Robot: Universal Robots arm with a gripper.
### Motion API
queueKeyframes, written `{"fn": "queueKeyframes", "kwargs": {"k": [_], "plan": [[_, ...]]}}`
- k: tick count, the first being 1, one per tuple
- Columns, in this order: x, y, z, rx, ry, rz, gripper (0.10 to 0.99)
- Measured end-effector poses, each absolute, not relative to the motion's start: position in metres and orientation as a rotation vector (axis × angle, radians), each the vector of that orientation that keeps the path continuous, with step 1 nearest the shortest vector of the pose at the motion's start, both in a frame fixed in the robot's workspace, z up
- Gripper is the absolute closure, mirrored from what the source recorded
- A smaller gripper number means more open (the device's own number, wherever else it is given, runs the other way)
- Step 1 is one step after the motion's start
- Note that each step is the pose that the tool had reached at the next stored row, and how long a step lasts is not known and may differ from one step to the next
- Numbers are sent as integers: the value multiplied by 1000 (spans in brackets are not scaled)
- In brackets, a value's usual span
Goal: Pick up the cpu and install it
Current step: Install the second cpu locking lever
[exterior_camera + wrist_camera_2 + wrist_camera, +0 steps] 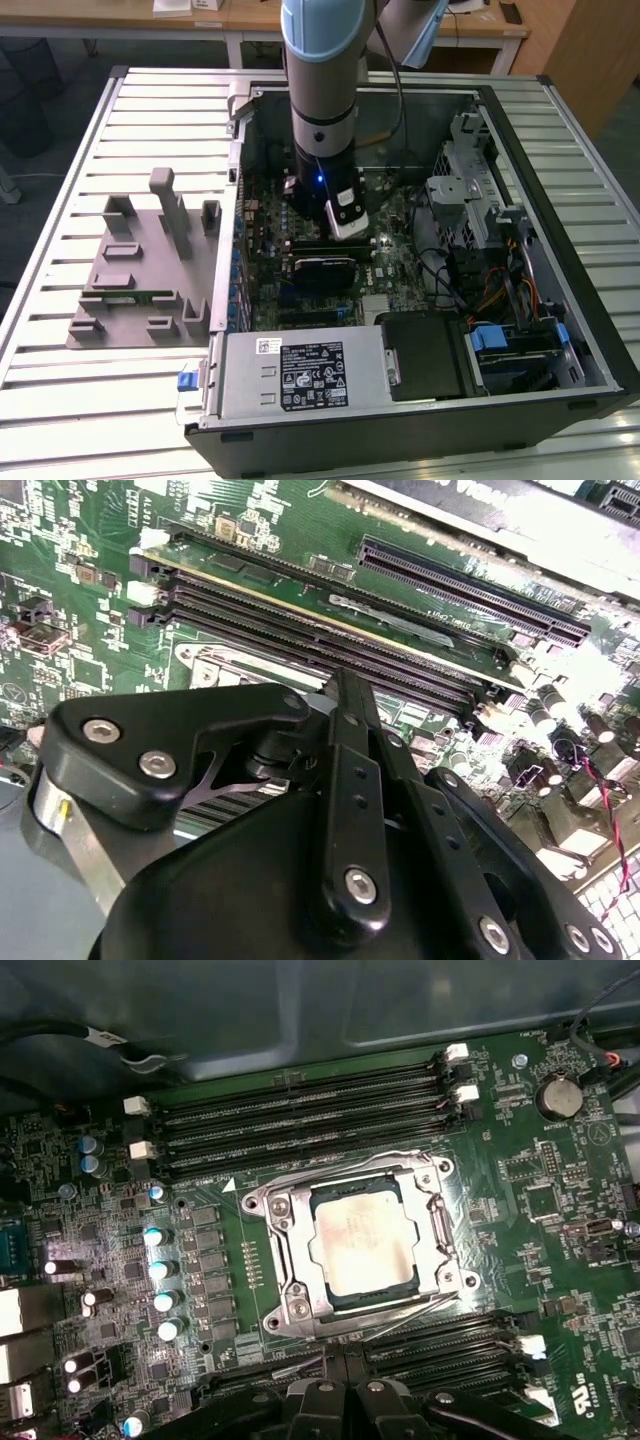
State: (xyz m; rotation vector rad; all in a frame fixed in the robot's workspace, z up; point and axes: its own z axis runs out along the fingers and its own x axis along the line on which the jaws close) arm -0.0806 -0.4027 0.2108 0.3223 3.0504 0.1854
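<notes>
The cpu (pixel 362 1242), a flat square chip with a pale silver top, lies flat inside the metal socket frame (pixel 285 1250) on the green motherboard (pixel 560 1210). In the first wrist view my gripper (pixel 345 1380) hovers just off one side of the socket, apart from the chip. Its black fingers stand together with nothing between them. In the second wrist view the gripper's black linkage (pixel 350 810) hangs over the board. In the exterior view the arm (pixel 320 110) reaches straight down into the open computer case (pixel 560 200).
Black memory slots (pixel 300 1110) run along both sides of the socket. Capacitors (pixel 160 1270) stand nearby. A grey parts fixture (pixel 140 270) lies on the table at the exterior view's left. The power supply (pixel 300 375) and drive cage (pixel 470 190) crowd the case.
</notes>
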Motion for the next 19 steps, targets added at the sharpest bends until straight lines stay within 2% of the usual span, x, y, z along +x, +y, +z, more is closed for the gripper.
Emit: {"fn": "queueKeyframes", "kwargs": {"k": [7,16,19], "plan": [[-82,-407,209,323,3050,202,980],[-89,-415,207,325,3048,315,980],[-90,-415,204,326,3048,326,980]]}}
